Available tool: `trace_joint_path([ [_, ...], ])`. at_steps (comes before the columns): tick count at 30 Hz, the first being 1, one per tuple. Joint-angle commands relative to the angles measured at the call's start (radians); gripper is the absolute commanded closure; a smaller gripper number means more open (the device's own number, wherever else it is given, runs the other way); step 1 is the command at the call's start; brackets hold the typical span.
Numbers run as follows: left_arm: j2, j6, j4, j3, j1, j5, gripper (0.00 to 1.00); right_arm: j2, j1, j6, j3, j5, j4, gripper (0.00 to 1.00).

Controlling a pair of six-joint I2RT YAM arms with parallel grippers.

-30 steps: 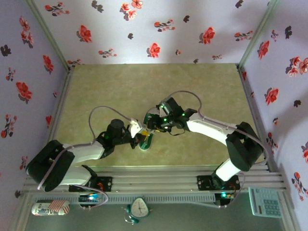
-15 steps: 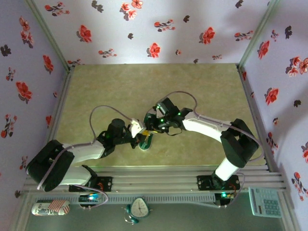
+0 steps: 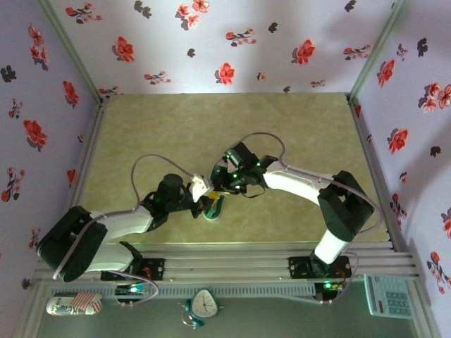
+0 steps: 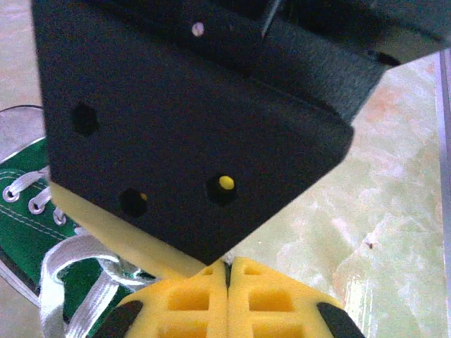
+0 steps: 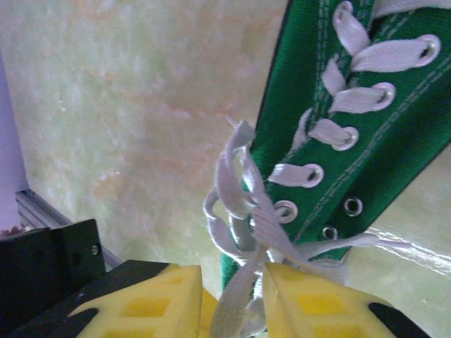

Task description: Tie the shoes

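The table [image 3: 282, 127] is closed in on three sides by walls [image 3: 211, 42] printed with red flowers. Within this enclosure one dark green sneaker [image 3: 215, 206] lies near the table's near edge, a little left of the middle, with both arms bent over it. The toe is at the end facing the far edge.

The left gripper [image 3: 201, 189] is held just beside the sneaker's left side. In the left wrist view its yellow pads [image 4: 190, 303] are pressed flat together, so the left gripper [image 4: 227, 285] is closed; whether any lace is pinched in the seam cannot be told. The green canvas of the sneaker [image 4: 21, 211] and a loop of white laces [image 4: 74, 282] are seen to the left of the pads.

The right gripper [image 3: 221, 187] is placed over the sneaker's far end. In the right wrist view a bundle of laces [image 5: 243, 204] is drawn from the lower eyelets of the sneaker [image 5: 384, 141] down between the yellow fingers [image 5: 317, 306] of the right gripper [image 5: 238, 303]. The gap is narrow and is taken up by the lace; whether the lace is clamped cannot be told.

Compared with a second ago, the right arm's wrist and elbow have been shifted slightly toward the left edge. The sneaker and the left arm are found where they were.
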Motion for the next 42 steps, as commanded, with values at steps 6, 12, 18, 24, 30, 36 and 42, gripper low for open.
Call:
trace_joint_path([
  [6, -0.023, 0.025, 0.007, 0.012, -0.007, -0.008, 1.0, 0.018, 0.015, -0.024, 0.031, 0.027, -0.037, 0.78],
  [12, -0.022, 0.021, 0.011, 0.009, -0.007, -0.008, 1.0, 0.017, 0.015, -0.031, 0.034, 0.044, -0.037, 0.88],
  [18, -0.046, -0.054, 0.032, 0.008, -0.006, -0.031, 0.64, -0.003, 0.013, -0.057, 0.019, 0.056, -0.008, 1.0],
  [24, -0.171, -0.167, -0.004, 0.0, -0.004, -0.098, 0.27, -0.006, 0.002, -0.075, -0.004, 0.028, 0.033, 1.0],
  [30, -0.271, -0.288, -0.089, -0.03, 0.024, -0.292, 0.22, -0.024, -0.027, -0.073, -0.036, 0.025, 0.064, 1.0],
  [36, -0.247, -0.439, -0.163, -0.032, 0.096, -0.34, 0.25, -0.022, -0.059, -0.179, -0.032, 0.003, 0.021, 1.0],
  [42, -0.191, -0.498, -0.146, -0.028, 0.126, -0.32, 0.33, -0.013, -0.092, -0.268, -0.047, -0.034, 0.022, 1.0],
])
